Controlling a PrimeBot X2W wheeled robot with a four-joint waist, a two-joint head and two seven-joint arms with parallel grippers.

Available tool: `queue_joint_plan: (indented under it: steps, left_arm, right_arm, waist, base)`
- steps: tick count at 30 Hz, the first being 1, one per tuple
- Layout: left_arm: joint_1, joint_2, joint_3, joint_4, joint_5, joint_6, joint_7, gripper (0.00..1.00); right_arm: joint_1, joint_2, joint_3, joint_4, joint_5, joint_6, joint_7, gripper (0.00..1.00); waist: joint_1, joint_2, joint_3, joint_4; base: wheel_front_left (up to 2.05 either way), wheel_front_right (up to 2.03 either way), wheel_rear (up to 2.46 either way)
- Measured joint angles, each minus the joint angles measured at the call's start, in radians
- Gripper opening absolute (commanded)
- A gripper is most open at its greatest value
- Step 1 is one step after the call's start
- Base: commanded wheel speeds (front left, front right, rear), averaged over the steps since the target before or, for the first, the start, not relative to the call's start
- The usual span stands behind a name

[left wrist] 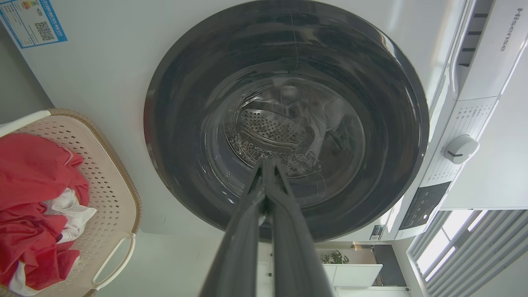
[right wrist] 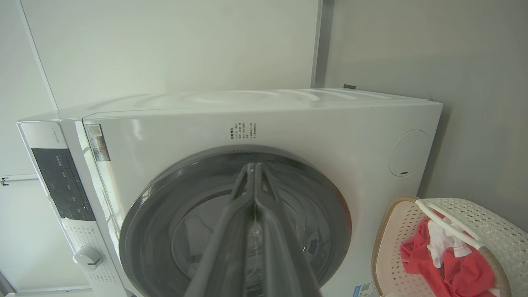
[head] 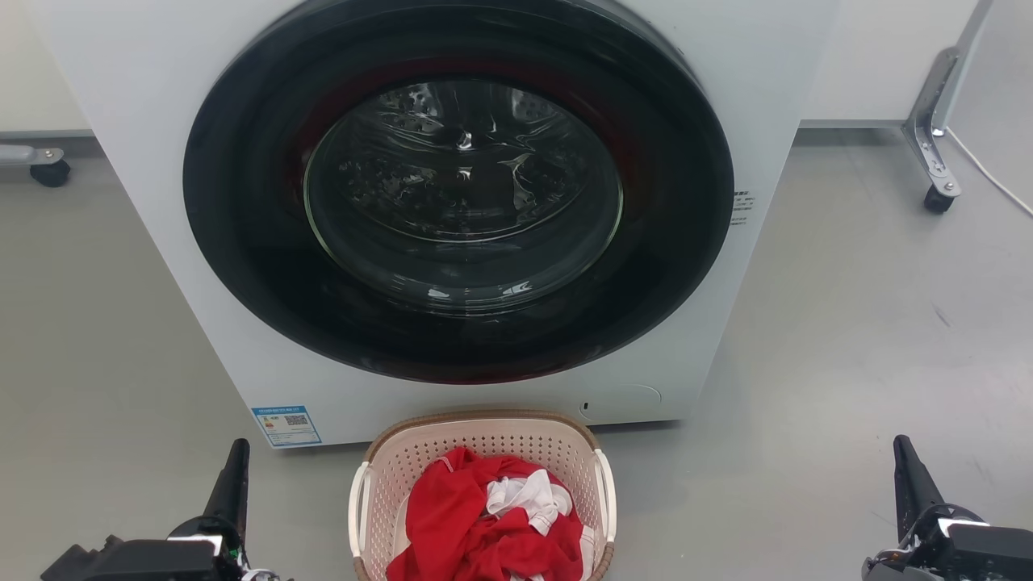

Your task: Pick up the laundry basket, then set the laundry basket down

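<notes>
While left gripper [head: 239, 449] and right gripper [head: 902, 445] seem closed, empty, laundry basket [head: 484, 440] sits between.

Open floor [head: 847, 363] beside laundry basket [head: 484, 442], washer [head: 323, 395] behind

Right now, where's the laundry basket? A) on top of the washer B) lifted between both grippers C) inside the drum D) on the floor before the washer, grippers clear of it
D: the laundry basket sits on the floor before the washing machine, left gripper and right gripper shut, out to either side.
</notes>
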Motion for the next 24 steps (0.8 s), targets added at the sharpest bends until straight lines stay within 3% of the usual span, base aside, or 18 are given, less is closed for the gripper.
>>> queue_joint_plan:
  steps: [24]
  left_arm:
    - [0.0, 0.0, 0.0, 0.0, 0.0, 0.0, 0.0, 0.0]
  right_arm:
    - [0.0, 0.0, 0.0, 0.0, 0.0, 0.001, 0.0, 0.0]
  waist:
    - [0.0, 0.0, 0.0, 0.0]
  base:
    - [0.0, 0.0, 0.0]
